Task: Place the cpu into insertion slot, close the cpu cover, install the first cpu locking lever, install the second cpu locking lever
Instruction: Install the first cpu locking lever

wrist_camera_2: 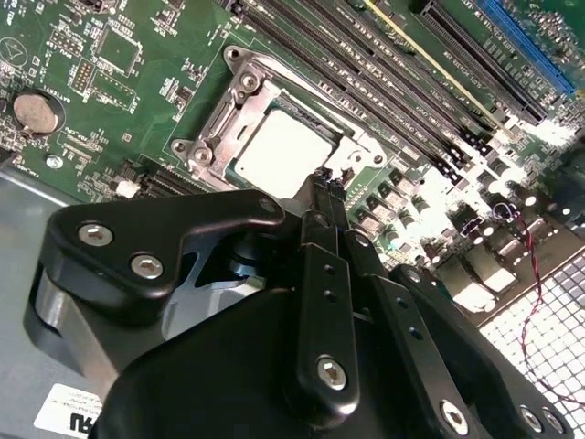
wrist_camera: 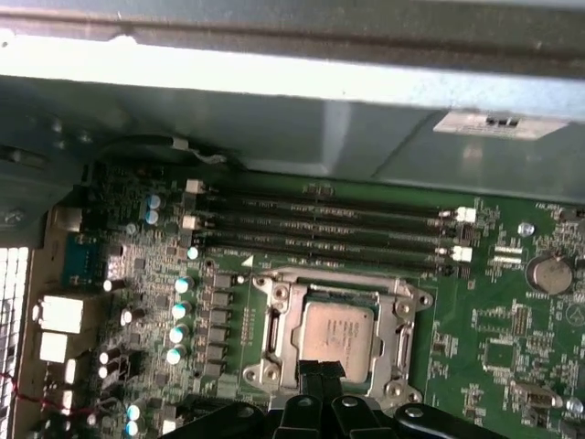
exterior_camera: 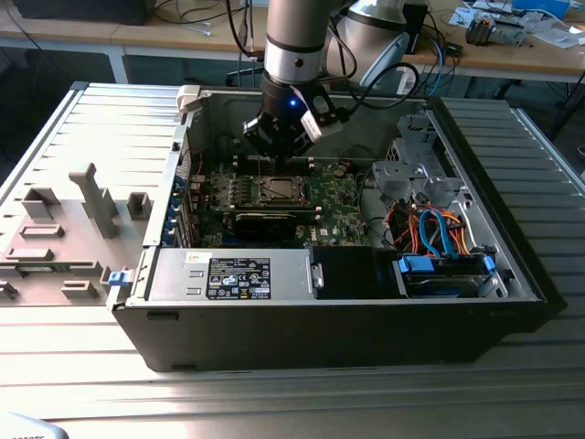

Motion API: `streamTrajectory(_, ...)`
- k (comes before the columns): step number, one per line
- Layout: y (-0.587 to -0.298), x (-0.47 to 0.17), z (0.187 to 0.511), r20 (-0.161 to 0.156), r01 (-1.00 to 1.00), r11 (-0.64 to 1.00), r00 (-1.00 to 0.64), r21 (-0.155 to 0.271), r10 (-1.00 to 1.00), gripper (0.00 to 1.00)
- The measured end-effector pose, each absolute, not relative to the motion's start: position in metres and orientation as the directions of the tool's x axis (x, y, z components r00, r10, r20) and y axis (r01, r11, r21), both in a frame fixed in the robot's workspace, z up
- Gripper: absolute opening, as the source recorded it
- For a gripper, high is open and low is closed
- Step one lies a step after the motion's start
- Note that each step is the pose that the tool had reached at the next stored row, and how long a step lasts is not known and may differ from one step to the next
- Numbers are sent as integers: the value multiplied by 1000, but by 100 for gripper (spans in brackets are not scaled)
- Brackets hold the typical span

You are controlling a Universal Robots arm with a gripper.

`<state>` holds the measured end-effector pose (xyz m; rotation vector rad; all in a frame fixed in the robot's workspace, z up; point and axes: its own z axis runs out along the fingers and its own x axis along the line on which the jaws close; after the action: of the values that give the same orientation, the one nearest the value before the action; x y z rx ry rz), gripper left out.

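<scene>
One gripper [wrist_camera_2: 327, 186] is hovering, fingers pinched together and empty, just above the cpu [wrist_camera_2: 281, 153].
Pressing down off-centre risks skewing it in the insertion slot [wrist_camera: 335, 331].

Arm [exterior_camera: 294, 46]: grey cylindrical segment over a silver band, with a black wrist housing bearing a lit blue ring. Black cables run alongside. Gripper [wrist_camera_2: 329, 187]: black, glossy linkage plates fastened with silver screws, two narrow black fingers [wrist_camera: 311, 373], a white-grey module mounted at the side.
</scene>
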<state>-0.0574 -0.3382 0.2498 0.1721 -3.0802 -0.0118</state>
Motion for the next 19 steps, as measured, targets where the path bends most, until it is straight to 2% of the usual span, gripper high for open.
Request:
streamTrajectory(3, -338, -57, 250, 52, -111, 993, -992, 42, -113, 11)
streamTrajectory(7, -338, -57, 250, 51, -112, 993, -992, 42, -114, 11)
streamTrajectory(9, -338, -57, 249, 16, -113, 993, -993, 38, -114, 11)
streamTrajectory(10, -338, -57, 249, 12, -113, 993, -993, 38, -114, 11)
streamTrajectory(19, -338, -65, 262, 2, -114, 993, -994, 35, -114, 11)
